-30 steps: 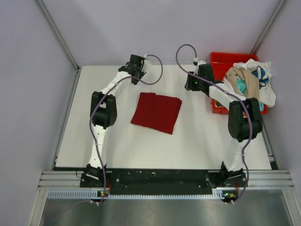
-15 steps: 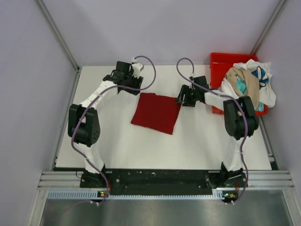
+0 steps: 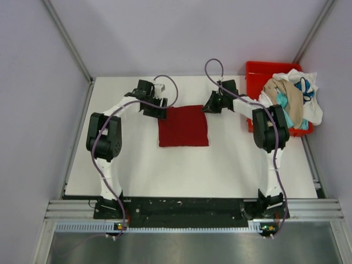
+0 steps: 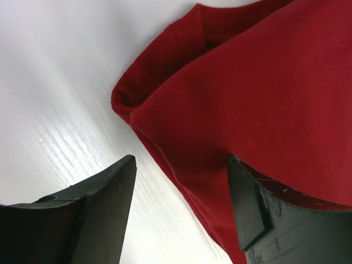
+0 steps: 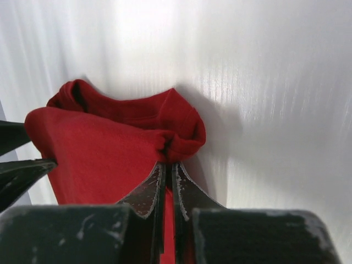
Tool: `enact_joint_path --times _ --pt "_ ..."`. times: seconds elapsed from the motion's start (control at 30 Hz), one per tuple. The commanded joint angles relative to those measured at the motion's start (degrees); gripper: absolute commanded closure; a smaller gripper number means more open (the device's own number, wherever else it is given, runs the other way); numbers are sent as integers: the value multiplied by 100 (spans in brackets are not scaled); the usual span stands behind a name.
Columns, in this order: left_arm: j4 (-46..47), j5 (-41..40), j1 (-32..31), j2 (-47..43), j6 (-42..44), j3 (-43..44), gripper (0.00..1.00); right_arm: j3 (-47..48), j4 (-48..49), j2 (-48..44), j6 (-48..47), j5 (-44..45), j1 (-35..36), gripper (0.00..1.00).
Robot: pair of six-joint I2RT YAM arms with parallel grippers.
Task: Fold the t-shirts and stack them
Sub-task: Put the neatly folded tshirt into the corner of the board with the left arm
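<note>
A folded red t-shirt (image 3: 183, 125) lies flat and square on the white table (image 3: 137, 165). My left gripper (image 3: 159, 109) is at its far left corner, open, with one finger on the table and the other over the cloth; the left wrist view shows the shirt (image 4: 264, 82) between the left gripper's (image 4: 181, 187) jaws. My right gripper (image 3: 208, 107) is at the far right corner. In the right wrist view the right gripper (image 5: 169, 159) is shut on a bunched corner of the shirt (image 5: 99, 148).
A red bin (image 3: 258, 69) at the back right holds a heap of unfolded shirts (image 3: 291, 96) that spills over its right rim. Grey walls and frame posts close in the table at the back and sides.
The shirt has turned from a skewed lie to square with the table and shifted back. My right gripper came down and closed on its far right corner. My left gripper moved to the far left corner.
</note>
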Motion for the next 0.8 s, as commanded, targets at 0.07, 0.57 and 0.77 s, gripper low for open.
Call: enact_joint_path --times 0.07,0.57,0.77 --pt "168 214 90 437 -332 354 30 585 -71 194 -61 29 38 94" --pt "-1598 1541 757 1150 342 1550 100 -1152 -748 -2712 -1318 645 3 13" --pt "-2548 411 1390 1009 2082 2085 100 -1936 -994 -3926 -1731 697 29 12"
